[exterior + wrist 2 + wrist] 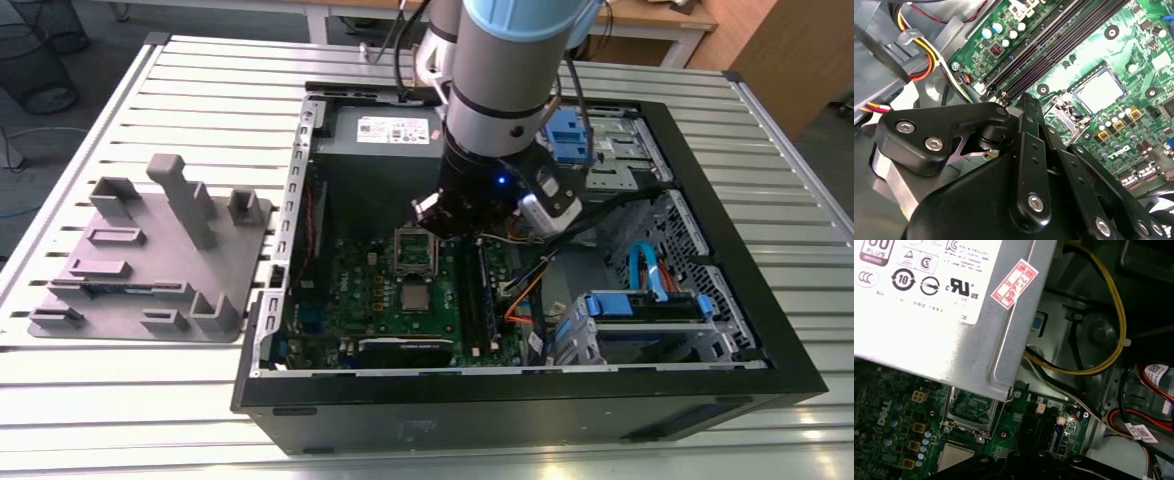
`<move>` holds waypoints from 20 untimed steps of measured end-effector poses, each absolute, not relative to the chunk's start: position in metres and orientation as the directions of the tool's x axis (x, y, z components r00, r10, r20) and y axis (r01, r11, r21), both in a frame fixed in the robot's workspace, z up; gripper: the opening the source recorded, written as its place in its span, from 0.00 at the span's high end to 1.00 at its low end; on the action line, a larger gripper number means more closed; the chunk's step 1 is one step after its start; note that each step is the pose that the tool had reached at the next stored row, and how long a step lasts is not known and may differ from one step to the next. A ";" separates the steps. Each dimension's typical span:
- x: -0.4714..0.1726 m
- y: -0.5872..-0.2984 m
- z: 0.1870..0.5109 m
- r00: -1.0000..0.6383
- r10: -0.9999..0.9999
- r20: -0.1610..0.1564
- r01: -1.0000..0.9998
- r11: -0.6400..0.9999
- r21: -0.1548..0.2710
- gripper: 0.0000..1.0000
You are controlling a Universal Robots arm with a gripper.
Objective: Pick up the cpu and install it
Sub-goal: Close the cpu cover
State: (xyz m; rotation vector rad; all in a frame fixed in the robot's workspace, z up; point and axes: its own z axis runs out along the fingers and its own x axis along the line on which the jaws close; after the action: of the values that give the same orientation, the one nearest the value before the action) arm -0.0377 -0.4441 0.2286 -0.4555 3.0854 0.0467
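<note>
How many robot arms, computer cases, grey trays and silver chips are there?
Silver-and-blue robot arm: 1
Black metal computer case: 1
Grey plastic fixture tray with upright blocks: 1
Small square silver-grey cpu chip: 1
Total: 4

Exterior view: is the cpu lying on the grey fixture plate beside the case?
No, the cpu sits on the motherboard inside the case, apart from the grey fixture plate at the exterior view's left.

Cpu [1099, 90] pale silver-grey. Motherboard [380, 285] green. Case [534, 425] black. Fixture plate [147, 265] grey. Bench [174, 90] pale, ribbed stripes. My arm [501, 90] silver, light-blue cap. Cable [1124, 325] yellow, drive trays [647, 305] blue.
</note>
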 end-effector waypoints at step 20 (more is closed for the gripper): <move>-0.039 -0.431 0.220 -0.902 -0.430 -0.040 -0.432 0.901 0.035 0.89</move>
State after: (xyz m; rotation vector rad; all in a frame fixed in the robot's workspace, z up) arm -0.0393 -0.4309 0.2196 -0.6877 3.0327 0.0670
